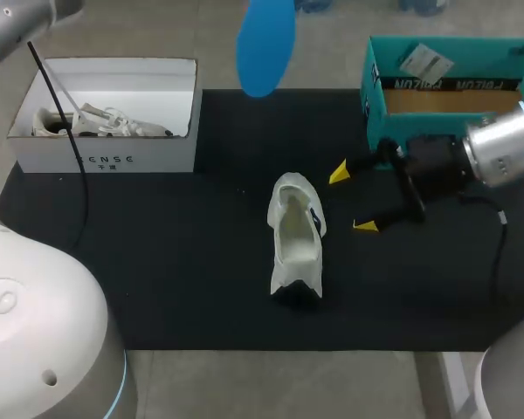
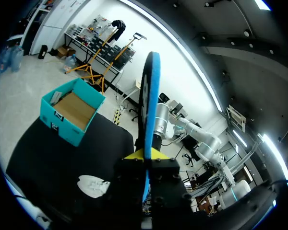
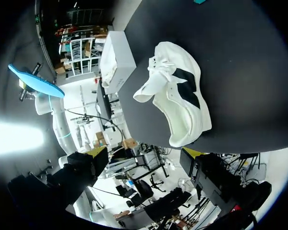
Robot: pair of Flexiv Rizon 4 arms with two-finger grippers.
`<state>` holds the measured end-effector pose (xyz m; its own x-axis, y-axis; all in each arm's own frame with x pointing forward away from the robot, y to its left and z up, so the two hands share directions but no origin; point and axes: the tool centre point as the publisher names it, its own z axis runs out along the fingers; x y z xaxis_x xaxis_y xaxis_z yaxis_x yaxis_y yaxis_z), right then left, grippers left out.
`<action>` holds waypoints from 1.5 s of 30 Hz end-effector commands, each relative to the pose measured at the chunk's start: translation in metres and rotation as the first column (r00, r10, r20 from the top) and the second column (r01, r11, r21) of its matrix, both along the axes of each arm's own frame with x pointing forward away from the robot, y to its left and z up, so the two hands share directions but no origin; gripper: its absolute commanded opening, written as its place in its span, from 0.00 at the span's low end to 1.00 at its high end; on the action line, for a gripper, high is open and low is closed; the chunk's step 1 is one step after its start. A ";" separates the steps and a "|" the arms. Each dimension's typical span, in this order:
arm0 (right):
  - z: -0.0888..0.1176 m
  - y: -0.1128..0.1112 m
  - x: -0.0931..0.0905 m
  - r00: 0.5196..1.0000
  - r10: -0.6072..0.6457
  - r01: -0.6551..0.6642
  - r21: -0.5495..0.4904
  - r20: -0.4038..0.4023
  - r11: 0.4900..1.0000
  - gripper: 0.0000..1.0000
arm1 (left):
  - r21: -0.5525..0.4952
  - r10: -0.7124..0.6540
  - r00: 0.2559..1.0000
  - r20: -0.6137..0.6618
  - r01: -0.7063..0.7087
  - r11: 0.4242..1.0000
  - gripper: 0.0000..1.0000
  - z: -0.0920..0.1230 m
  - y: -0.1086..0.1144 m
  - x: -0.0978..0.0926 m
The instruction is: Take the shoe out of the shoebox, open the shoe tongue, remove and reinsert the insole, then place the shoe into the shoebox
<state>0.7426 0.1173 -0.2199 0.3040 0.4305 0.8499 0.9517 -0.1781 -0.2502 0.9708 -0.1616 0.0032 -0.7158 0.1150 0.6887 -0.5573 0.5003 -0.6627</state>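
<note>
Shoe (image 1: pixel 295 234) is observed at frame centre, near the wide-open right gripper (image 1: pixel 352 199); insole (image 1: pixel 265 44) is clamped by left gripper (image 2: pixel 145 154).

Right tool (image 1: pixel 351 200) agape (left tool (image 2: pixel 146 154) clenched)

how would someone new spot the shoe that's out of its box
On the black mat, near its middle and ahead of the right claw, lies a white shoe. Unlike the other shoe, tucked inside the white shoebox, it lies alone in the open, mouth gaping, black patches on its side.
</note>
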 end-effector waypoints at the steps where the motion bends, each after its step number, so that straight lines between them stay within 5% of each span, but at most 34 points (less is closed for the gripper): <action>1: -0.007 0.000 0.000 0.993 -0.106 0.063 0.502 0.057 0.862 1.00 | -0.001 0.001 1.000 0.001 -0.001 1.000 0.00 -0.001 0.000 -0.001; 11: -0.012 0.000 0.003 0.990 -0.131 0.085 0.518 0.054 0.851 1.00 | -0.001 0.001 1.000 0.001 -0.001 1.000 0.00 -0.001 0.000 -0.001; 45: 0.050 0.034 0.051 0.991 -0.026 -0.037 0.449 0.132 0.893 1.00 | -0.001 0.001 1.000 0.001 -0.001 1.000 0.00 -0.001 0.000 -0.001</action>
